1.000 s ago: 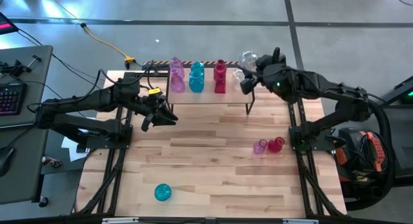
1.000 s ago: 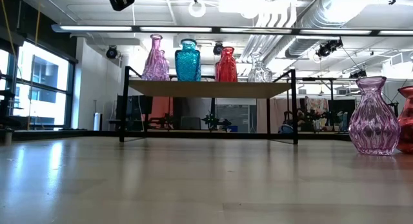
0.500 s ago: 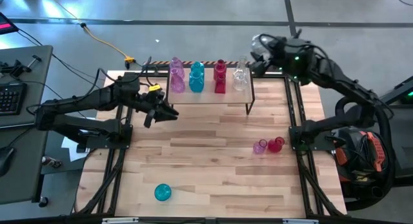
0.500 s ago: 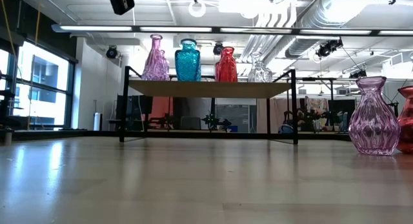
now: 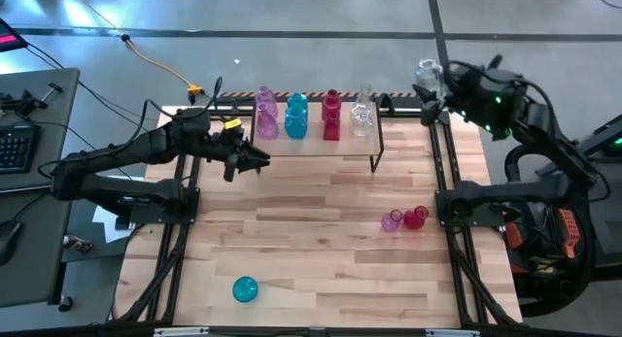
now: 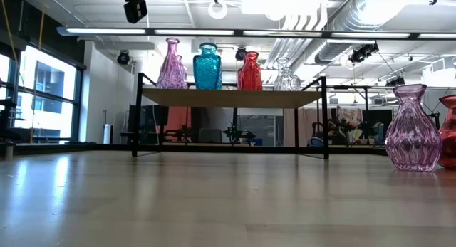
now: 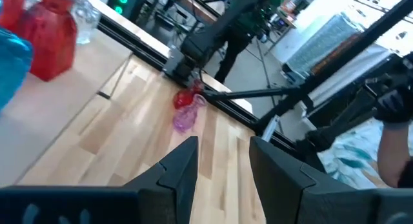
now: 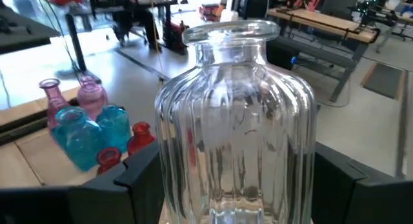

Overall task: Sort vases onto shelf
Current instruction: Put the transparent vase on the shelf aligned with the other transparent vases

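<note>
Clear vase [image 8: 235, 121] in right gripper [image 5: 429, 88]

You saw a light wood bench [image 5: 311, 250] carrying a shelf [image 5: 316, 145] at its far edge. On the shelf stood pink, teal, red and clear vases [image 5: 294, 117]. Three more vases lay on the bench itself.

Both arms are dark, nearly black, built of rounded segments joined by bulky joints. The left arm [image 5: 126, 162] carries a small yellow tag near its wrist, at the 1 o'clock end. The right arm [image 5: 525, 114] shows green lights on its wrist housing. The left gripper [image 7: 219, 169] has two matte black, angular, flat-faced fingers [image 7: 184, 169].
</note>
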Robot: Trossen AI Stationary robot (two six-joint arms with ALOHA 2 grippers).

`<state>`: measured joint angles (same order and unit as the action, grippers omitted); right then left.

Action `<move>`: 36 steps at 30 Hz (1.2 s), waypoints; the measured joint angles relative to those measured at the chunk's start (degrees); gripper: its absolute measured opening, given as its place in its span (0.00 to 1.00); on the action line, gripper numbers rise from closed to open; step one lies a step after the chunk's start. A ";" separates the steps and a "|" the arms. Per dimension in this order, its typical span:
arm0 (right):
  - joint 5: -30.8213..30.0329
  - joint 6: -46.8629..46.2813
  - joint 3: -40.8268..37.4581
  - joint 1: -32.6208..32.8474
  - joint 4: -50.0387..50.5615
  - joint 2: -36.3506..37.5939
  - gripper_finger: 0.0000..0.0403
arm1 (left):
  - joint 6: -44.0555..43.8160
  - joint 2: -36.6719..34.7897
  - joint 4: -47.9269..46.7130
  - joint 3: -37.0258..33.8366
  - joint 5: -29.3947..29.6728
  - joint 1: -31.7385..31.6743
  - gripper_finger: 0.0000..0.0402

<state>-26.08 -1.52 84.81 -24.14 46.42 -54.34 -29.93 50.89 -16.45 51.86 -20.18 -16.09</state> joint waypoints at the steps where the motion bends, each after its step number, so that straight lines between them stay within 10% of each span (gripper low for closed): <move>1: 0.10 -0.57 -2.39 0.00 -1.36 1.85 0.64 | 0.02 0.00 0.00 0.00 0.06 -0.35 0.33; 12: 10.71 -9.03 -34.30 1.67 -25.62 20.04 0.65 | -0.05 0.00 0.00 0.00 1.18 -3.66 0.33; 23: 12.65 -11.58 -58.34 7.99 -60.75 19.70 0.65 | 0.06 0.00 0.02 0.00 2.90 -4.64 0.33; 36: -9.77 -13.19 -60.36 24.99 -67.38 7.45 0.65 | 0.13 0.00 0.00 0.00 2.86 -4.62 0.33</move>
<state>-35.85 -14.71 24.46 0.85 -20.96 -46.89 -29.80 50.89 -16.45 51.86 -17.32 -20.71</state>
